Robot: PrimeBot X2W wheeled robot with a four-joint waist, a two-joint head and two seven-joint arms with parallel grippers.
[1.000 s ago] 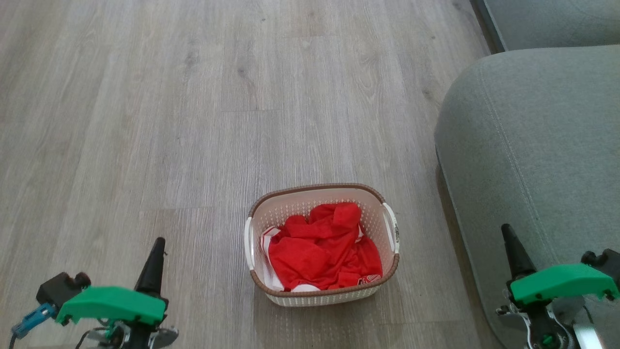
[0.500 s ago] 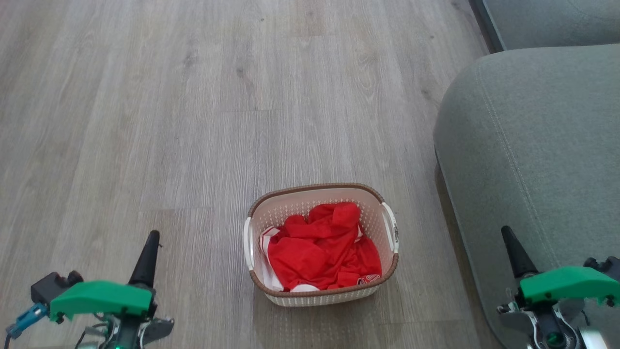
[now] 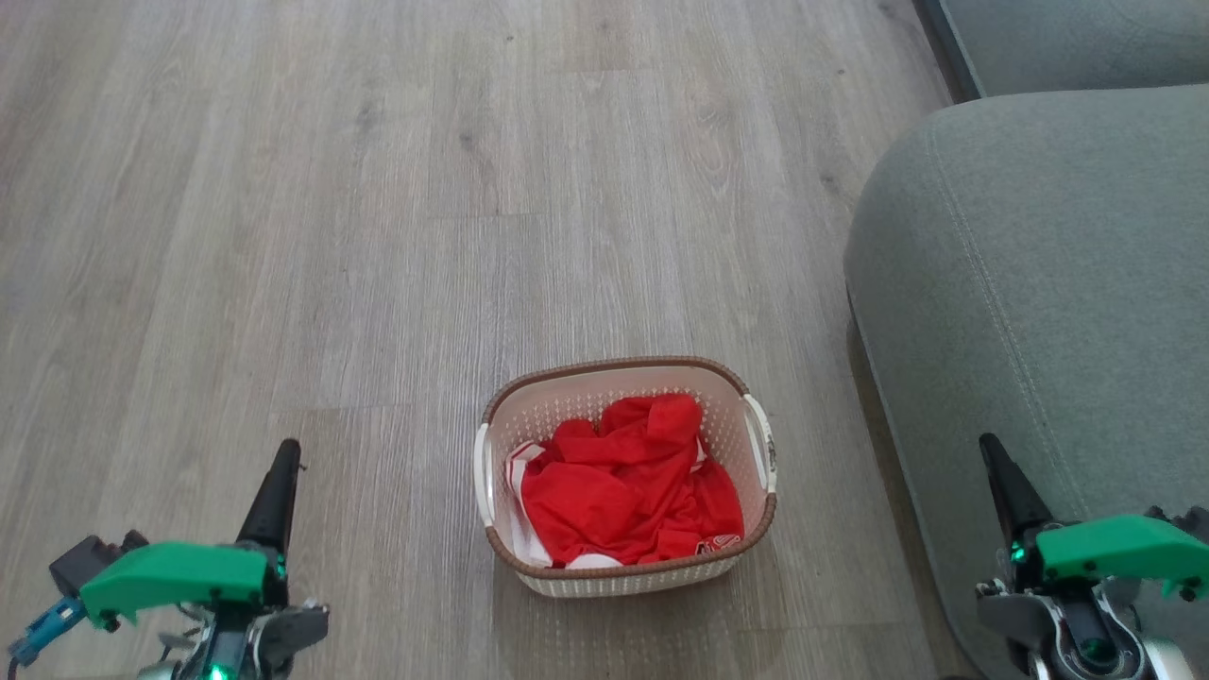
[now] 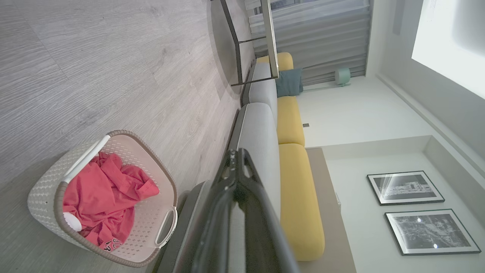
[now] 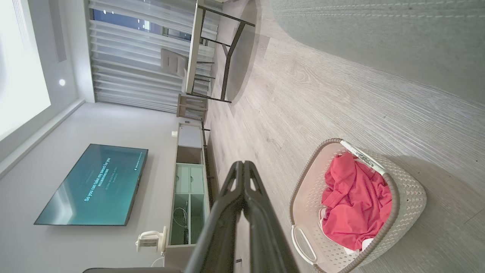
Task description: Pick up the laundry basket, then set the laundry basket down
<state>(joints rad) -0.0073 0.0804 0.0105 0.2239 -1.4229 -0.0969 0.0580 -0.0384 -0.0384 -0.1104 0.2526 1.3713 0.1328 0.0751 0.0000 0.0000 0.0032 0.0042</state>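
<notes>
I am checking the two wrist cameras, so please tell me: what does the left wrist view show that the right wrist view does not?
Left wrist view: yellow sofa cushions, two framed pictures on the wall, and the left gripper, shut. Right wrist view: a television, a low cabinet, and the right gripper, shut. Both: the laundry basket on the wooden floor with a red cloth inside, and a table near the curtains.
</notes>
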